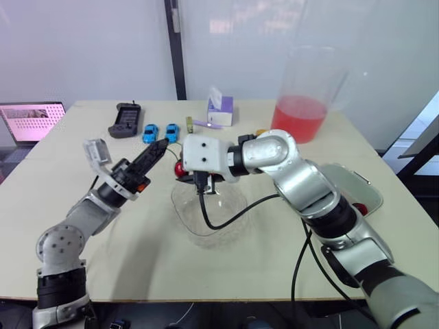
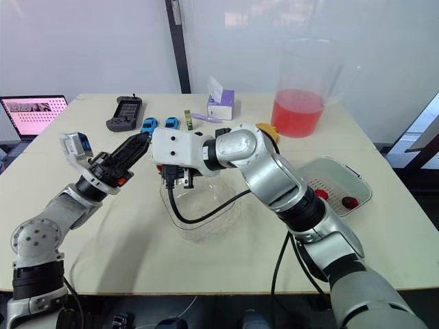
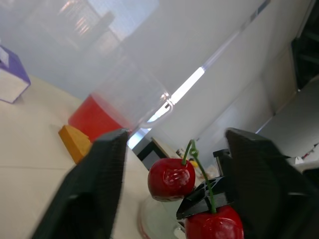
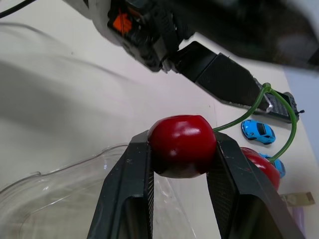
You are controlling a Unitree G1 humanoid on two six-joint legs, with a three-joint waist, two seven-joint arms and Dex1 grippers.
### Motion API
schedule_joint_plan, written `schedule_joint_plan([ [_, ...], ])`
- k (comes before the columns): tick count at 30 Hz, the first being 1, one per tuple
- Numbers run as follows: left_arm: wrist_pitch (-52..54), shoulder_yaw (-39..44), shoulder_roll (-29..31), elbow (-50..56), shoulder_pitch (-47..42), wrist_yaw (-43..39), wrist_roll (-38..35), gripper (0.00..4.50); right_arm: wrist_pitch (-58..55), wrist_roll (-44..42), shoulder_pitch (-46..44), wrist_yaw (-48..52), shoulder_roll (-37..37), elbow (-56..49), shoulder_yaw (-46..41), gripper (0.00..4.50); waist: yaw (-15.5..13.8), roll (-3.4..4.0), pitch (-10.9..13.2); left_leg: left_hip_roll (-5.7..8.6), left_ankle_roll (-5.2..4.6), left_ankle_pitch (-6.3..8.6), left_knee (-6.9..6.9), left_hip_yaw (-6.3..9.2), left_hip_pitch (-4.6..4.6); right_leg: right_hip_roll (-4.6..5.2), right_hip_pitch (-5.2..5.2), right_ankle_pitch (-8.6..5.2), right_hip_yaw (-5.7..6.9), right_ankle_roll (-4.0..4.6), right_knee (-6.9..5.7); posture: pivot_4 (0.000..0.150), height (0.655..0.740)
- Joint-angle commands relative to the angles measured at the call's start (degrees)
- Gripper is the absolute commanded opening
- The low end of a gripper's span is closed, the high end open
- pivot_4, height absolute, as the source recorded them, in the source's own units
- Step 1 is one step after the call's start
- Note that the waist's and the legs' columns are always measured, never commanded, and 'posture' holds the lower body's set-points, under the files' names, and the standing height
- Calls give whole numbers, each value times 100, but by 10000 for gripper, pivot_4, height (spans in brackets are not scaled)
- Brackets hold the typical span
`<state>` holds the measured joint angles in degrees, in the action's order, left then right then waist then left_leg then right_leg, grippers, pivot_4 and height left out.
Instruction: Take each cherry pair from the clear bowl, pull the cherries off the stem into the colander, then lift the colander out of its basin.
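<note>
Pinching one paired cherry [image 4: 182, 139] in right gripper [image 4: 182, 149] above clear bowl [image 1: 192, 219] rim; left gripper [image 3: 177, 133] spread wide alongside; two cherries [image 2: 350, 202] in colander [image 2: 319, 179].

A pale beige desk [image 1: 158, 267] stands before a wall of white frosted panels [image 1: 82, 48], split by a dark upright post [image 1: 175, 48] behind its far edge. A soft patch of light [image 1: 221, 26] glows on the panel just beside the post. Past the desk's left edge sits an open laptop [image 1: 31, 122]; past its right edge, a dark frame [image 1: 420, 146].
</note>
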<state>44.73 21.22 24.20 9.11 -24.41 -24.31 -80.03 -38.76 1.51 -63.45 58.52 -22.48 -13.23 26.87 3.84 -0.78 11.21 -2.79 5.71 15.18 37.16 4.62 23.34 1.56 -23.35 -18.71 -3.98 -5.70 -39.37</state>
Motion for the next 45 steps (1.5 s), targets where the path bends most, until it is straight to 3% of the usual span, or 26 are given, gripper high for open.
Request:
schedule_joint_plan([
  [1,9,-36,-34,114,-94,14,-11,22298,9,-43,-190,17,29,-115,-29,9689,2,0,0,0,0,0,0,0,0,0,0,0,0,0,0,1500,7400],
  [32,-35,-79,-360,10,-385,226,-134,22298,-28,-16,-213,63,-53,-75,64,9689,-2,0,0,1,2,-1,1,2,0,0,1,0,0,0,0,1500,7400],
  [35,-30,-76,-368,-14,-388,237,-140,13469,-39,-26,-227,68,-51,-72,54,9689,-2,0,0,1,2,-1,1,2,0,0,1,0,0,0,0,1500,7400],
  [38,-25,-56,-380,-10,-376,183,-191,346,-40,-30,-243,68,-51,-52,44,9689,-2,0,0,1,2,-1,0,2,0,0,1,0,0,0,0,1500,7400],
  [45,-25,-65,-433,52,-324,173,-227,346,-22,-37,-270,69,-52,-6,38,9689,-2,0,0,1,3,-2,0,2,0,0,1,0,0,0,0,1500,7400],
])
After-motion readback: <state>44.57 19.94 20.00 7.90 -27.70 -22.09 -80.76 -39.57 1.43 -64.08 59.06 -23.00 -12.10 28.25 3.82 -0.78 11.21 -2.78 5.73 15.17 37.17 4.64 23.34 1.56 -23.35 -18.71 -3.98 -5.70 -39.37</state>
